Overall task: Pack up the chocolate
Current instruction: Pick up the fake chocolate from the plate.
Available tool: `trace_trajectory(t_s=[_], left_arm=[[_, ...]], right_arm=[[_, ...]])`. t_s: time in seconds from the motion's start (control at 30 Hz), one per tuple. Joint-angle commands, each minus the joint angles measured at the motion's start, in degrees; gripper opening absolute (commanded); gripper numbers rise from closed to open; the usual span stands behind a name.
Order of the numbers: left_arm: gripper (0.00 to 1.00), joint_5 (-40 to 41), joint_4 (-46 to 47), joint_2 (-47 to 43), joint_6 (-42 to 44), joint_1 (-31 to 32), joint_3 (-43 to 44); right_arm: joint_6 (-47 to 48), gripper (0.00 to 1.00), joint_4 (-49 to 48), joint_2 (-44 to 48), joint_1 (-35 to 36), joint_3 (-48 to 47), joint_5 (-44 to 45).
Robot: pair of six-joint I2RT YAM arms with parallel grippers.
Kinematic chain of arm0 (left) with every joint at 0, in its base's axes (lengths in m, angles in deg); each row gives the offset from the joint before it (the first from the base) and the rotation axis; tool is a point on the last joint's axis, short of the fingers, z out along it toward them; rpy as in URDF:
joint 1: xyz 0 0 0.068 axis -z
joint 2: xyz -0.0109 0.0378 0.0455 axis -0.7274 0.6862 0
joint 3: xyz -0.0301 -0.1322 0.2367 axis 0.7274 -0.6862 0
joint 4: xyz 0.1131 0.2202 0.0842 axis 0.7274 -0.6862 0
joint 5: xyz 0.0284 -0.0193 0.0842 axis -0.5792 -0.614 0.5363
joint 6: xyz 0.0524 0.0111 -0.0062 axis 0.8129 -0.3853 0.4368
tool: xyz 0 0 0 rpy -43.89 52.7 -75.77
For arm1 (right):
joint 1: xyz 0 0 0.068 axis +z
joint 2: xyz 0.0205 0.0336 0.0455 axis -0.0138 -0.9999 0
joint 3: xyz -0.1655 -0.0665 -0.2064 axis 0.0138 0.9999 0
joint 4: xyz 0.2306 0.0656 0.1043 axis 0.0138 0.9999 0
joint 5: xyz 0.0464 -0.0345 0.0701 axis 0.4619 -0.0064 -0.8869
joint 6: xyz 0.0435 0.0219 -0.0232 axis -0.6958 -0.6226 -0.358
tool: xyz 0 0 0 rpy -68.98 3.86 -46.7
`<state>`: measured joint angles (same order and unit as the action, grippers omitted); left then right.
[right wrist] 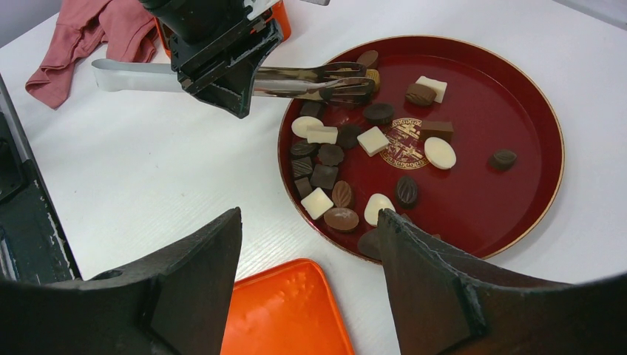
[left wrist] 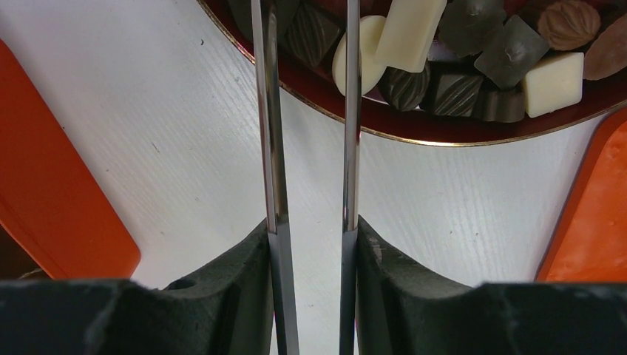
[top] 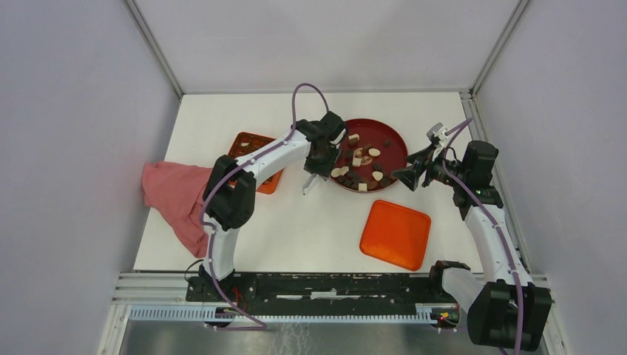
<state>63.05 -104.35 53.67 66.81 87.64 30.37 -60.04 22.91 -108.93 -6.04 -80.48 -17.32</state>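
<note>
Several chocolate pieces (top: 362,168), dark, mid brown and cream-white, lie on the round dark-red plate (top: 394,140). My left gripper (top: 323,157) is shut on metal tongs (right wrist: 133,75). The tong tips (right wrist: 347,80) reach over the plate's far left part among the pieces; I cannot tell whether they hold one. In the left wrist view the two tong blades (left wrist: 273,148) run between my fingers (left wrist: 310,229) toward the chocolate (left wrist: 410,37). My right gripper (right wrist: 310,222) is open and empty, hovering at the plate's near right edge (top: 410,176).
The orange compartmented box (top: 251,144) stands left of the plate, partly hidden by my left arm. An orange lid (top: 395,233) lies in front of the plate. A pink cloth (top: 177,196) lies at the table's left edge.
</note>
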Motion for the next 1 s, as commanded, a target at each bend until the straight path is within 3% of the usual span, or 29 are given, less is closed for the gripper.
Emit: trace_trajectory(t_s=[0.0,0.2,0.4,0.7,0.97], left_arm=[[0.44,1.05,-0.38,0.03,2.80,0.23,3.16],[0.42,1.15,-0.35,-0.49,2.63,0.16,3.41],[0.03,0.89,-0.04,-1.79,2.14,0.17,3.55],[0.02,-0.21,1.96,-5.75,2.04,-0.08,2.59],[0.02,-8.45,4.08,-10.82,2.13,-3.49,-0.92]], right_arm=[[0.67,0.73,-2.00,0.32,-0.20,0.06,-0.87],[0.67,0.73,-1.94,0.37,-0.20,0.02,-0.92],[0.64,0.73,-1.96,0.37,-0.20,0.06,-0.93],[0.67,0.73,-1.87,0.50,-0.20,0.06,-1.04],[0.67,0.73,-1.85,0.59,-0.20,-0.01,-1.21]])
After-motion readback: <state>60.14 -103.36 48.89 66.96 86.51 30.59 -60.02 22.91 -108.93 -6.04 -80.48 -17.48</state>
